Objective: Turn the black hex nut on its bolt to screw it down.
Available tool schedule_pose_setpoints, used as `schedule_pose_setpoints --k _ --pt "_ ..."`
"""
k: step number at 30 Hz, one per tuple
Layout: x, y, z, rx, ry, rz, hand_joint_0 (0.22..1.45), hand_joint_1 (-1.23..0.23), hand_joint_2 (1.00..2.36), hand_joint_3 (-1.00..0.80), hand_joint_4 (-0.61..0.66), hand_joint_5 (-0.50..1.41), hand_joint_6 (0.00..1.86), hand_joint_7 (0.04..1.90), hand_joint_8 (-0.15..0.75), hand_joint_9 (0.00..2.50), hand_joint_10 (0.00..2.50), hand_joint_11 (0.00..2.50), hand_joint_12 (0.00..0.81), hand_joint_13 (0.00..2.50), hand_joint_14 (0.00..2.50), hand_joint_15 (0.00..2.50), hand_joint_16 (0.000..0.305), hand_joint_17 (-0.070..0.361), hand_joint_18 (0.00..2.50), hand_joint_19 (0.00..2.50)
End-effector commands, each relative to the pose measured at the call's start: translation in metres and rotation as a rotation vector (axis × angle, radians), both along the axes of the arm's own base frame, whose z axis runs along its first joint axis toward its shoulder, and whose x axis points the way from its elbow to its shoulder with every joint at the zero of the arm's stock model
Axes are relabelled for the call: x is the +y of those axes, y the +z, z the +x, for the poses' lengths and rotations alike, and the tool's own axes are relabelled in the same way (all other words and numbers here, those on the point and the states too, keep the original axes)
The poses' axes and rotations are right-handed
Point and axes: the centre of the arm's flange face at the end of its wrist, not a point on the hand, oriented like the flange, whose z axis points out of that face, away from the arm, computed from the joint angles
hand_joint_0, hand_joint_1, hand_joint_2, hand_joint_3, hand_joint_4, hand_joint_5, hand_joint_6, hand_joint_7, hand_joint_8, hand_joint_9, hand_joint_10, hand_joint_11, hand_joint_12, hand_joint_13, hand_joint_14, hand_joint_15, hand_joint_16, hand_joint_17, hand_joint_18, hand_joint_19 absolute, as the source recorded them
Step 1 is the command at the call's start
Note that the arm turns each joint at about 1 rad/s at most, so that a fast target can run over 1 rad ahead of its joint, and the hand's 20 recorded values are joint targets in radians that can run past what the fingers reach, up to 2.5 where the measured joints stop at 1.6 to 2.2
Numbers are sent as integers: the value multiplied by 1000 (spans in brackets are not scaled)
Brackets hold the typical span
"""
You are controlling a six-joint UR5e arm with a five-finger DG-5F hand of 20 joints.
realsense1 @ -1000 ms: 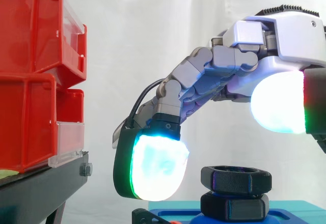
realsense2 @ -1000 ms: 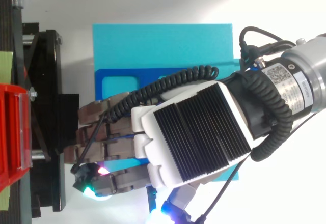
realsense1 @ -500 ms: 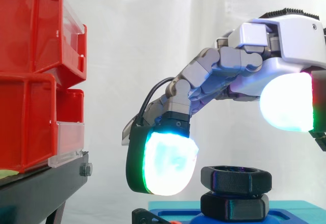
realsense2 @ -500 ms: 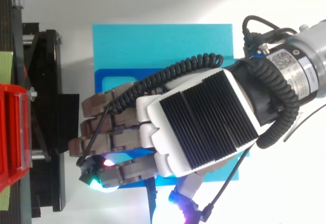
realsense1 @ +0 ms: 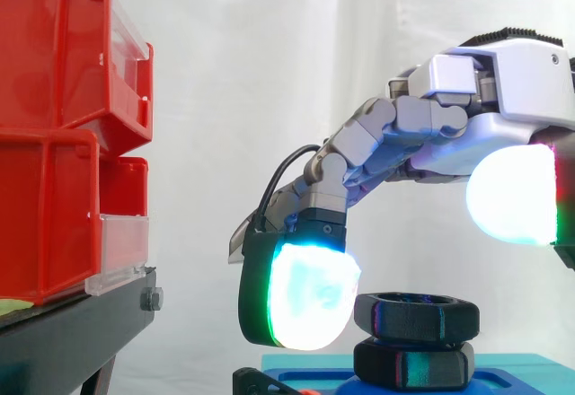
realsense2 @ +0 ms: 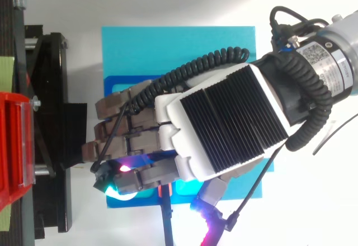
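Hand (realsense2: 224, 128) farther right than before — fingers loose and apart, glowing pad (realsense1: 310, 301) just left of black hex nut (realsense1: 415, 316).

Hex nut (realsense1: 415, 316) was matte black, same as the piece under it (realsense1: 413, 364). Base plate (realsense2: 179, 50) was cyan, inset (realsense2: 114, 89) darker blue. Hand (realsense2: 224, 128): grey fingers (realsense1: 395, 126), white shell, black ribbed back. Pads (realsense1: 310, 301) glowed white-cyan, green-rimmed. Bins (realsense1: 54, 126) red with clear fronts, stand (realsense1: 72, 332) black, curtain (realsense1: 252, 72) white.
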Motion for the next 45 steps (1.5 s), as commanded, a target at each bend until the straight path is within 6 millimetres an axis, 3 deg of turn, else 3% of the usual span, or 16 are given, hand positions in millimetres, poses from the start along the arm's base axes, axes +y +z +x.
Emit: schedule_pose_setpoints --k 1,28,45 --pt "-3 0 0 -2 -4 0 512 -313 1000 -500 318 -213 867 572 304 475 8 333 362 657 11 269 48 109 534 330" --pt "-9 -2 -6 25 27 1 513 -316 1000 -500 315 -214 869 573 304 473 7 329 363 652 9 270 48 109 535 329" --pt "-23 -2 -9 24 30 2 513 -317 1000 -500 317 -214 869 566 303 472 7 329 363 652 11 267 48 108 532 329"
